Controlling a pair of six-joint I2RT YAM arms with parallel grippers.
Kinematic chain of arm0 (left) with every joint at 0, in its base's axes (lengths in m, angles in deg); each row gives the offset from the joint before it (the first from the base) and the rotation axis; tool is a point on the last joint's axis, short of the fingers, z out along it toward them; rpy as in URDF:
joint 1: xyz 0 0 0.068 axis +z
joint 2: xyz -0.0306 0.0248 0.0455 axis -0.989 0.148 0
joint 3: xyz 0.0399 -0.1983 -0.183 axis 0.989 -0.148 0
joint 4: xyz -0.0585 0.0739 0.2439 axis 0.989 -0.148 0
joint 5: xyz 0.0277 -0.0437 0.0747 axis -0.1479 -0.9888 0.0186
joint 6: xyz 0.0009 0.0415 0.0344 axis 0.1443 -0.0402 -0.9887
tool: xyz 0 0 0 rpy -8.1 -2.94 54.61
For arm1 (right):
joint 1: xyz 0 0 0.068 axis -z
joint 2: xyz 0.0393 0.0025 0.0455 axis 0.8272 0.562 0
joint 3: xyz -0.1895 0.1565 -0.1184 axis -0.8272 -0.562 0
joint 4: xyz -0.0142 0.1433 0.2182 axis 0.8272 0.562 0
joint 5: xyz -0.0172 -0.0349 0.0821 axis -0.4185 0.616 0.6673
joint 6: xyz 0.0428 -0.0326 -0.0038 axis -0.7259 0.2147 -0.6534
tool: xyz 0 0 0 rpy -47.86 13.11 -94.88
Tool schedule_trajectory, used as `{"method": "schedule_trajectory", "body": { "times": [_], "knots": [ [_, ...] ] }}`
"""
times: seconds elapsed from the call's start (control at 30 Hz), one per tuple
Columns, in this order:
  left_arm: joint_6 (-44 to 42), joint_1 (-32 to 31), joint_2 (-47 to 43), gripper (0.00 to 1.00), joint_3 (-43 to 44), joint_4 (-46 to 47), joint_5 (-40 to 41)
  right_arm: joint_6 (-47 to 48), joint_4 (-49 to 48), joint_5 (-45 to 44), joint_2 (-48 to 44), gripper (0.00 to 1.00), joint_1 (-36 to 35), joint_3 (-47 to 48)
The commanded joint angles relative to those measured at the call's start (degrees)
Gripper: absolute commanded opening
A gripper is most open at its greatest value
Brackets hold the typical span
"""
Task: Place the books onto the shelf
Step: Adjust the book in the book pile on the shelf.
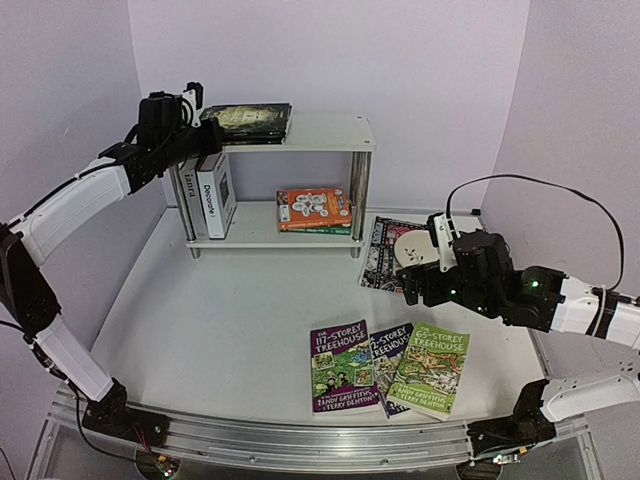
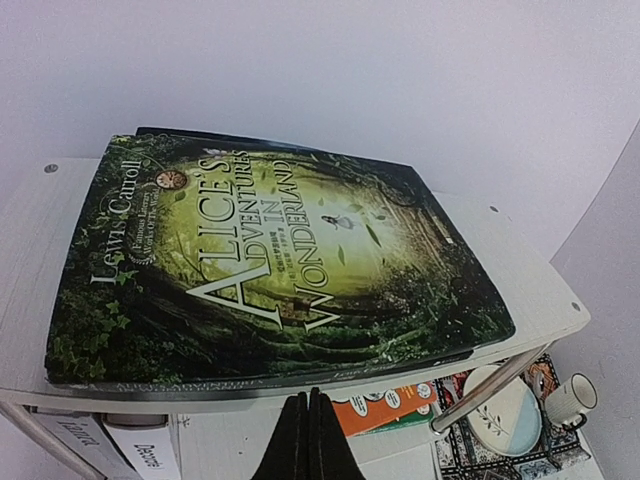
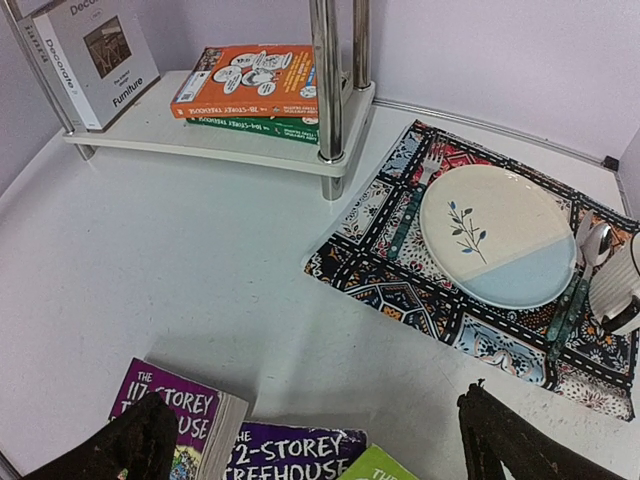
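Hovering wide open, the nearer right gripper (image 1: 412, 288) has books (image 1: 390, 365) just below it, long axes fore-aft; left gripper (image 2: 310, 440) closed.

Pale lavender walls close the scene on three sides: the back wall (image 1: 420, 60) across the top of the frame, a left wall (image 1: 60, 70) and a right wall (image 1: 580, 110) angling inward. Below them lies a white table (image 1: 230, 310), evenly lit with soft shadows — a metal rail (image 1: 300, 440) runs along its bottom edge.

middle Treehouse book (image 1: 388, 345): title partly covered; cup (image 3: 616, 285): cut by frame edge
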Motion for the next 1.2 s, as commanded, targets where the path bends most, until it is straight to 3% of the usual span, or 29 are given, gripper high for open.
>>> {"method": "schedule_trajectory", "body": {
  "times": [0.0,1.17],
  "knots": [
    [-0.71,0.21,1.14,0.0,3.67,0.01,1.34,0.54,0.06,-2.17,-0.99,0.98,-0.09,-0.13],
    [-1.53,1.51,8.01,0.0,9.25,-1.51,0.41,0.56,1.23,-3.17,-1.98,0.98,-0.1,-0.03]
  ]
}}
